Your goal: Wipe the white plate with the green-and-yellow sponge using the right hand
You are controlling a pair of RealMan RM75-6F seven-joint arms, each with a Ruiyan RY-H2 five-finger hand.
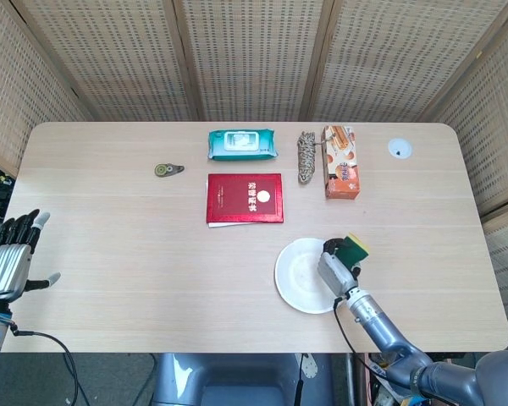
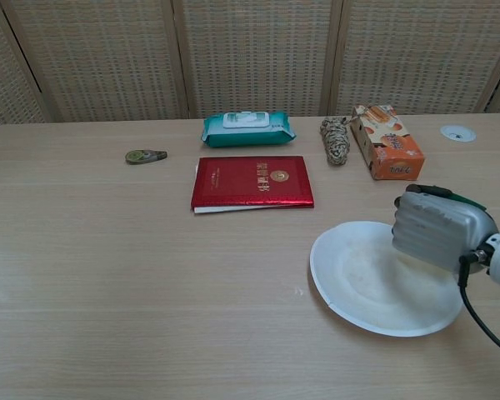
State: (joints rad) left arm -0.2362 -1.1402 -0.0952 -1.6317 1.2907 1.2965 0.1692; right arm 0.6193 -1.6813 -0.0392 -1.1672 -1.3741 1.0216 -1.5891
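The white plate (image 1: 298, 275) (image 2: 358, 275) lies on the table's near right part. My right hand (image 1: 336, 269) (image 2: 437, 231) grips the green-and-yellow sponge (image 1: 353, 248) (image 2: 455, 198) over the plate's right rim. In the chest view only a green edge of the sponge shows behind the fingers. Whether the sponge touches the plate I cannot tell. My left hand (image 1: 10, 254) hangs at the table's left edge, fingers apart, holding nothing.
A red booklet (image 1: 245, 198) (image 2: 252, 182) lies behind the plate. Along the back stand a wet-wipes pack (image 1: 241, 145) (image 2: 247, 128), a rope coil (image 1: 306, 155) (image 2: 335, 139) and an orange box (image 1: 340, 161) (image 2: 386, 141). A small tape roll (image 1: 165, 170) (image 2: 144, 156) sits at left.
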